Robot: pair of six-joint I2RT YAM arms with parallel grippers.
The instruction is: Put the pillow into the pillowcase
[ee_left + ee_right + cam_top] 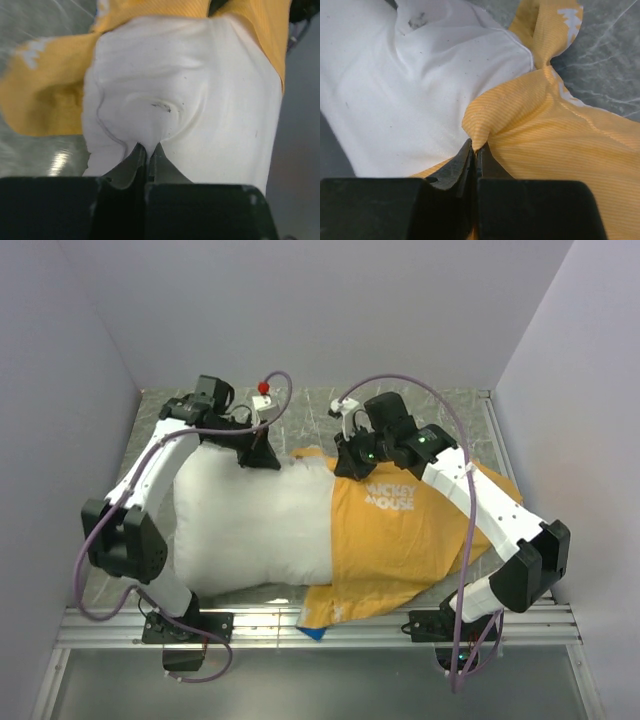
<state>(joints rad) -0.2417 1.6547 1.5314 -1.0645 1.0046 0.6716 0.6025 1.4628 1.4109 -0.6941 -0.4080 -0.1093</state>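
Plain white pillow (pixel 250 525); orange-yellow pillowcase (pixel 400 540) with white lettering; grey marbled table (pixel 310 405).

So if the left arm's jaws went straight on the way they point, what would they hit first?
The pillow: the left jaws are shut on a fold of it, and more pillow fills the line ahead. The orange pillowcase lies beyond, though depth is hard to judge.

The left arm (pixel 150 472) and the right arm (pixel 487 502) have white link shells joined by chunky black joint housings, each on a black base (pixel 186 626). A pale purple cable (pixel 84 570) loops along each arm, and green lights (pixel 372 454) glow on the right wrist. The left end effector (pixel 145 150) and the right end effector (pixel 475 150) have boxy black bodies and tapered dark fingers (pixel 127 169).
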